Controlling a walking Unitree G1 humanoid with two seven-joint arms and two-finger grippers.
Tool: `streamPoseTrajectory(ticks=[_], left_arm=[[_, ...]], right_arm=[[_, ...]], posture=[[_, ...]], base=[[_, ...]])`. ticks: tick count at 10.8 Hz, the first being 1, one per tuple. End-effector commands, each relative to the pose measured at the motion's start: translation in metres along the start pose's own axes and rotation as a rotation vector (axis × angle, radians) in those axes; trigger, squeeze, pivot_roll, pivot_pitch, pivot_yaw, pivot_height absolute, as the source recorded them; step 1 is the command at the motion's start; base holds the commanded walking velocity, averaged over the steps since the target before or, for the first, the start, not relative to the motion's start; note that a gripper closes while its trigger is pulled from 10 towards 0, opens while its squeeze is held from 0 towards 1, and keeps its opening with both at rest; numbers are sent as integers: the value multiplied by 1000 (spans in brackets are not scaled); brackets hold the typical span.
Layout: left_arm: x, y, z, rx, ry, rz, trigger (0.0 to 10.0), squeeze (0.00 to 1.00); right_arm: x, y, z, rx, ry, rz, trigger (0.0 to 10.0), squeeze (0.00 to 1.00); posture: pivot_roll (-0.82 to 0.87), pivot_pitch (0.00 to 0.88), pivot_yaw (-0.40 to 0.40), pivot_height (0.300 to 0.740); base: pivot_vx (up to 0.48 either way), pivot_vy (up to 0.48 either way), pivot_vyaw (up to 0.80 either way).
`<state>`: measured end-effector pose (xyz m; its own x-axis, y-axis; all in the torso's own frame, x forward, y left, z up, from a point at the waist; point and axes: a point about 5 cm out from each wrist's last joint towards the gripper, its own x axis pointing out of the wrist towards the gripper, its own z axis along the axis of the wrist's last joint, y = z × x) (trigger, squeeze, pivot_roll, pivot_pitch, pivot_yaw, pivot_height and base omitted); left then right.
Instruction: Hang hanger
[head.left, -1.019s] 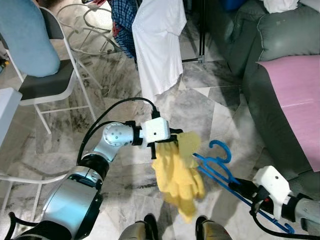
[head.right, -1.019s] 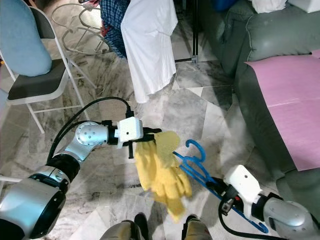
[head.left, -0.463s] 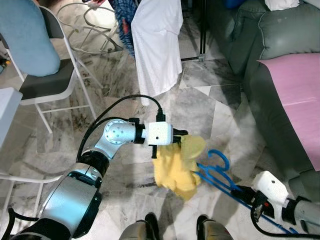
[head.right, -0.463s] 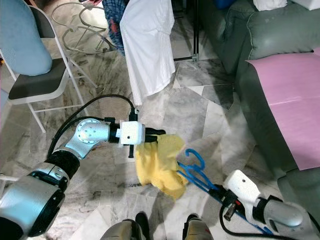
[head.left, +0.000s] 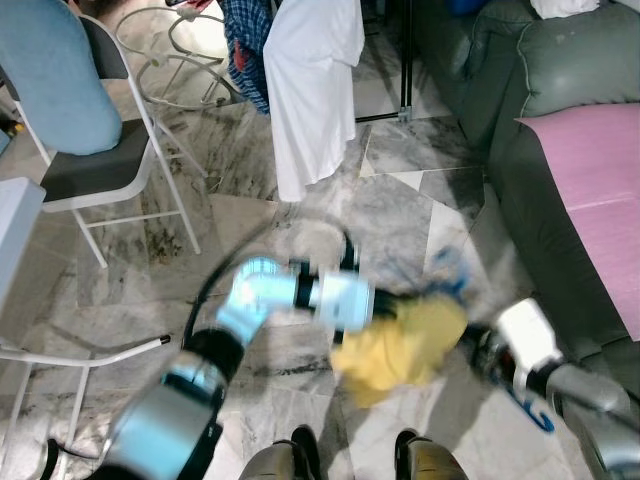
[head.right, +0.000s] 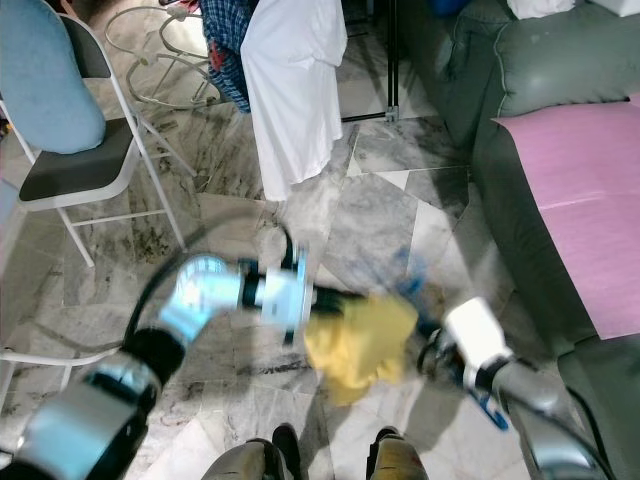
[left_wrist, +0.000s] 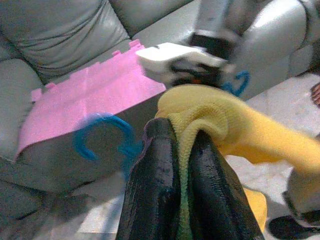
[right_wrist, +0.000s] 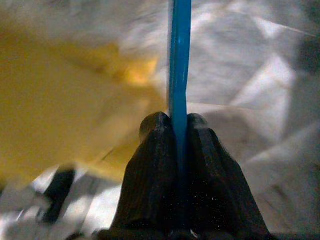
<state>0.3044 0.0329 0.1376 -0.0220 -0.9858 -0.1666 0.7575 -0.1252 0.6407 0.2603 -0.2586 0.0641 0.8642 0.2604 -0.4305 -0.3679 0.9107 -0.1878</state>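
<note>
While the left gripper (left_wrist: 181, 150) pinches the yellow garment (head.left: 405, 345) and the right gripper (right_wrist: 175, 125), at 3 o'clock, clamps the blue hanger (right_wrist: 179, 60), the cloth may slide off.

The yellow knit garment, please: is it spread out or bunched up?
Bunched: the yellow knit garment hangs crumpled from the left gripper.

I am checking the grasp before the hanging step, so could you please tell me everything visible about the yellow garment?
The yellow garment is a soft, knit-looking cloth, bunched rather than spread. The left end effector is shut on a fold of it. It hangs above the marble floor between the two arms, blurred in the head views, beside the blue hanger that the right end effector grips.
</note>
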Motion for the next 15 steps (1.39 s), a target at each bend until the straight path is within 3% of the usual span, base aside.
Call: streamPoseTrajectory(ticks=[1,2,3,5,6,8,9,10,11,13,14,15], left_arm=[[-3,1,4,30,-24,10,10000,0],[-6,-5,1,4,-23,20,10000,0],[-9,-6,-2,-14,-2,36,10000,0],[-22,13,-12,-96,87,128,10000,0],[-29,18,-25,-133,219,157,10000,0],[-52,10,-61,-382,447,488,10000,0],[-65,1,-75,-504,533,707,10000,0],[-79,-8,-86,-676,544,964,10000,0],[-92,-12,-90,-763,531,1192,10000,0],[-103,-23,-95,-874,492,1446,10000,0],[-100,-41,-97,-905,475,1465,10000,0],[-103,-50,-100,-922,495,1497,10000,0]], right_arm=[[0,-4,-5,42,-7,-59,10000,0],[0,-17,-1,122,-70,-155,10000,0],[-2,-17,3,125,-102,-155,10000,0],[-16,-10,7,20,-125,-42,10000,0],[-24,-10,8,-30,-126,-24,10000,0],[-21,-14,7,-17,-154,-172,10000,0],[-14,-6,7,1,-174,-228,10000,0],[-1,9,12,42,-211,-277,10000,0],[10,24,16,109,-235,-264,10000,0],[25,37,17,155,-240,-304,10000,0],[39,50,23,191,-237,-256,10000,0],[45,53,28,153,-242,-222,10000,0]], posture=[[-245,238,186,740],[-239,238,184,740],[-239,238,184,740],[-231,235,176,740],[-232,233,176,740],[-248,225,179,740],[-273,211,174,740],[-284,197,149,740],[-283,188,129,740],[-258,165,56,740],[-232,155,14,740],[-206,147,-18,740]], base=[[0,0,0],[0,0,0],[0,0,0],[0,0,0],[0,0,0],[0,0,0],[0,0,0],[0,0,0],[0,0,0],[0,0,0],[0,0,0],[0,0,0]])
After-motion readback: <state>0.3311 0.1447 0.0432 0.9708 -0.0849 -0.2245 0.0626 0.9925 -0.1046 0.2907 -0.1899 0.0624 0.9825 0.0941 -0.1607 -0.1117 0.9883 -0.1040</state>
